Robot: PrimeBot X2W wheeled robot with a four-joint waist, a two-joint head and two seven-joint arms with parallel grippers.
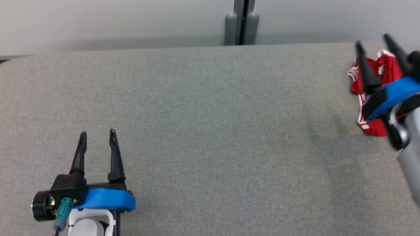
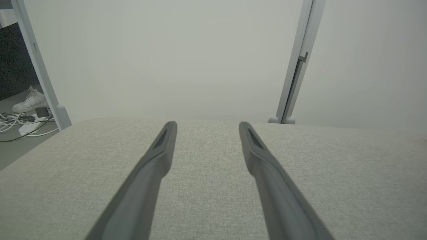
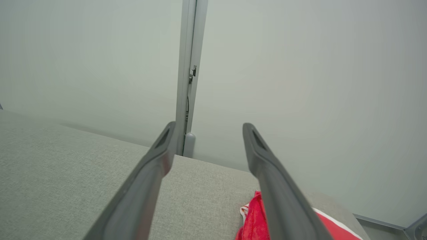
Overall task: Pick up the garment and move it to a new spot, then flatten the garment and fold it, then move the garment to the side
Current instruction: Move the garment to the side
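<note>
The garment is red with white trim and lies bunched at the far right of the grey table. My right gripper hovers over it, open, with nothing between its fingers. In the right wrist view the garment shows low down, under and beside the right finger of the open right gripper. My left gripper hovers open at the table's lower left, far from the garment. Bare fabric is all that lies between the two fingers of the left gripper in its own wrist view.
A pale partition wall with a grey post runs along the table's far edge. In the left wrist view, cables and a white shoe lie on the floor beyond the table's left corner. The table's right edge is close to the garment.
</note>
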